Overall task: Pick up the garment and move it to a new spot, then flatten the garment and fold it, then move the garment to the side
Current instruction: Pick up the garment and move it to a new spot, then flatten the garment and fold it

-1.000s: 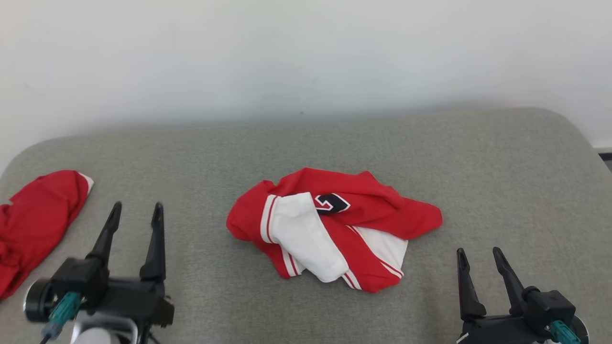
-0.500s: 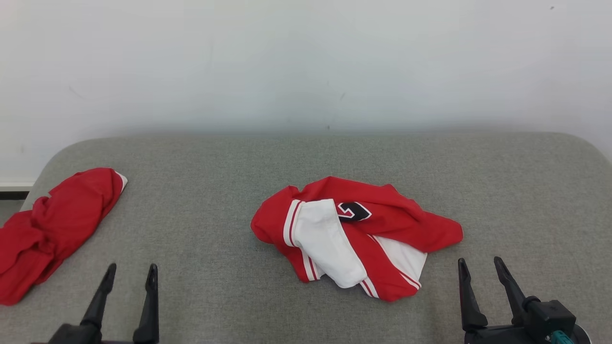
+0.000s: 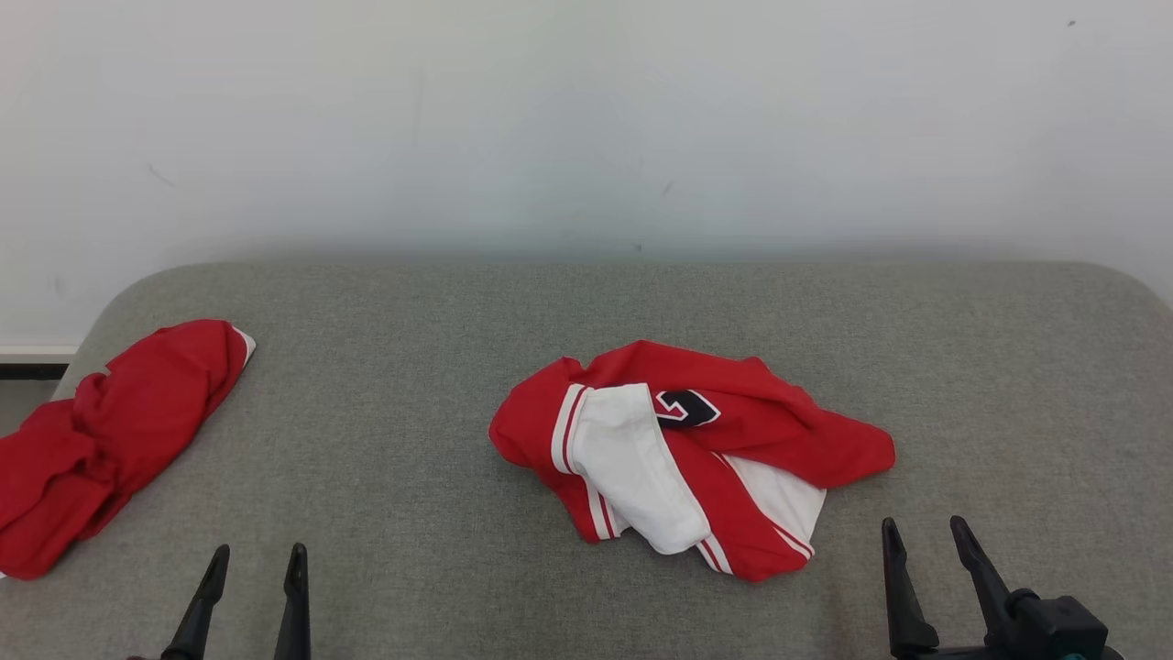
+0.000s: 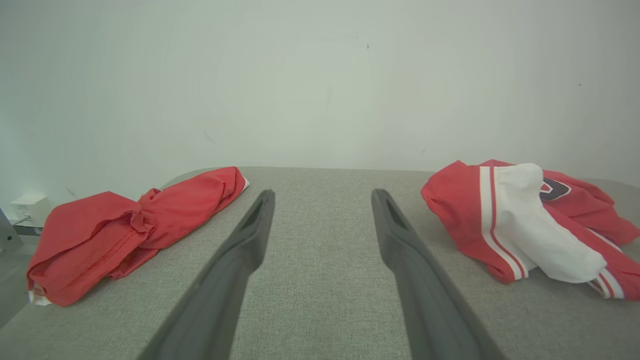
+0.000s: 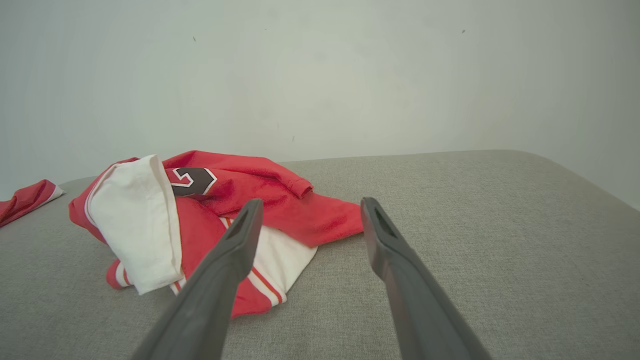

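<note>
In the head view the bottom edge is cutting off the left tool [image 3: 257, 553] below its fingertips and the right tool [image 3: 922, 524] across its body. The left edge is slicing the plain red cloth [image 3: 110, 440]. The garment [image 3: 733, 440] is folding over its black patch [image 3: 685, 408], leaving the figure unreadable. A pale box [image 4: 29, 206] past the counter [image 4: 320, 300] is looking too small to identify.

Crumpled red-and-white garment [image 3: 687, 458] on cushion [image 3: 412, 367], red cloth [image 3: 110, 440] leftward (bunched), left claw [image 3: 258, 550], right claw [image 3: 921, 522], both spread
</note>
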Controlling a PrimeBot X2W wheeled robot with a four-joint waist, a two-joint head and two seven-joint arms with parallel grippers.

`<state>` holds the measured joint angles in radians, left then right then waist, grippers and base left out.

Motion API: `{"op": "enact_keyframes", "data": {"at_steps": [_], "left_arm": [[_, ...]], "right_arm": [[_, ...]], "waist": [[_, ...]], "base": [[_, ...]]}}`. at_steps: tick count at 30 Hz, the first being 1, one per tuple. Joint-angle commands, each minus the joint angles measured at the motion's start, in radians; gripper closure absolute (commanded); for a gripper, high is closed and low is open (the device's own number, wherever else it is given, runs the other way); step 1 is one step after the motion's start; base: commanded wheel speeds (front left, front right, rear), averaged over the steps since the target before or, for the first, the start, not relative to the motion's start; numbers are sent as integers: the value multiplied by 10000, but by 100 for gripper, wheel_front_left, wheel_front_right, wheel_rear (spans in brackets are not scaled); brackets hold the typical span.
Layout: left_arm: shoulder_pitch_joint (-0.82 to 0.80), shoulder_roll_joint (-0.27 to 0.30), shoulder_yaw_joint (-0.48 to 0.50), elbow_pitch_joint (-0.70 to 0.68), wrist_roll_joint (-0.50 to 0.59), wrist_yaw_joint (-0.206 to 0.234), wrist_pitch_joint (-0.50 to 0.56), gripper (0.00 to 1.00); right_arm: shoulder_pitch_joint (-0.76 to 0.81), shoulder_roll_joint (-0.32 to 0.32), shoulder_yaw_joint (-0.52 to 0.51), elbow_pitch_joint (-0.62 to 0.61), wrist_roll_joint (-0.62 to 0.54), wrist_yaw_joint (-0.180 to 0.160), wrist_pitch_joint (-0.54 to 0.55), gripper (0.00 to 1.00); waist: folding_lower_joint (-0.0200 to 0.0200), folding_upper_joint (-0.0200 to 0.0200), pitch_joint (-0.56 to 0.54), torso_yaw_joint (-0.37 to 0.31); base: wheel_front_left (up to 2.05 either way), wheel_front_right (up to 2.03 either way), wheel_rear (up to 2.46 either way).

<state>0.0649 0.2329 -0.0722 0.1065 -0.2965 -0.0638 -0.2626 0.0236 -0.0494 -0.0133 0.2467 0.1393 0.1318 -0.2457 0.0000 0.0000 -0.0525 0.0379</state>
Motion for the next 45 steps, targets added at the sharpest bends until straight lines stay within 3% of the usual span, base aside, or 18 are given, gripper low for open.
{"op": "enact_keyframes", "data": {"at_steps": [1, 34, 45], "left_arm": [[147, -53, 46, 23, 86, -40, -33, 0], [303, -667, 852, 87, 479, -362, -34, 0], [-1162, -657, -70, 442, 755, -549, 73, 0]], "right_arm": [[83, -17, 13, 12, 71, -21, 30, 0], [116, -17, 69, -50, -1, -21, 168, 0], [-86, -18, 245, 29, 73, -22, 179, 0]], "waist": [[0, 0, -1, 3], [0, 0, 36, -99], [0, 0, 188, -582]], "base": [[0, 0, 0], [0, 0, 0], [0, 0, 0]]}}
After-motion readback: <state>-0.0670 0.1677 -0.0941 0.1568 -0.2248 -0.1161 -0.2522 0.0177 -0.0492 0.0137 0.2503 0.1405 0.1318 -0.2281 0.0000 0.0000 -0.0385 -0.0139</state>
